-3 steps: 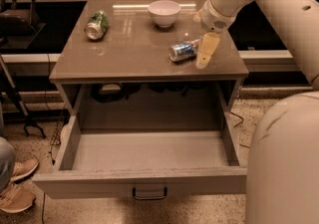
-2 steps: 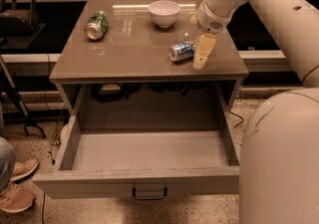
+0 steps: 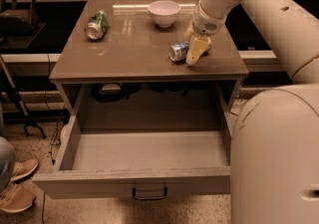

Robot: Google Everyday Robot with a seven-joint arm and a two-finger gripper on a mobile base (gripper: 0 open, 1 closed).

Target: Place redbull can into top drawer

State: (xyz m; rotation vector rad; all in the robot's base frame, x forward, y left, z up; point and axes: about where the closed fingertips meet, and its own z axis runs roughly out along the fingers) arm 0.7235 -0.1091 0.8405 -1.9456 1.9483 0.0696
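Brown worktop (image 3: 134, 54) carried a green can (image 3: 96, 24) rear-left and a white bowl (image 3: 164, 12) behind the redbull can (image 3: 178, 51), which lay sideways just beside the end effector (image 3: 193, 55); its grip could not be told. Below, the top drawer (image 3: 99, 184) stood pulled open.

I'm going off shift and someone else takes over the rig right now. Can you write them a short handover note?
Gripper: low over the right side of the cabinet top, right beside the redbull can.
Redbull can: lying on its side on the cabinet top, not lifted.
Top drawer: pulled wide open, nothing visible inside.
Done: drawer open, gripper brought to the can.
Left: grip the can, lift it, carry it forward over the drawer and set it inside.
Leave alone: the green can at the back left and the white bowl at the back.
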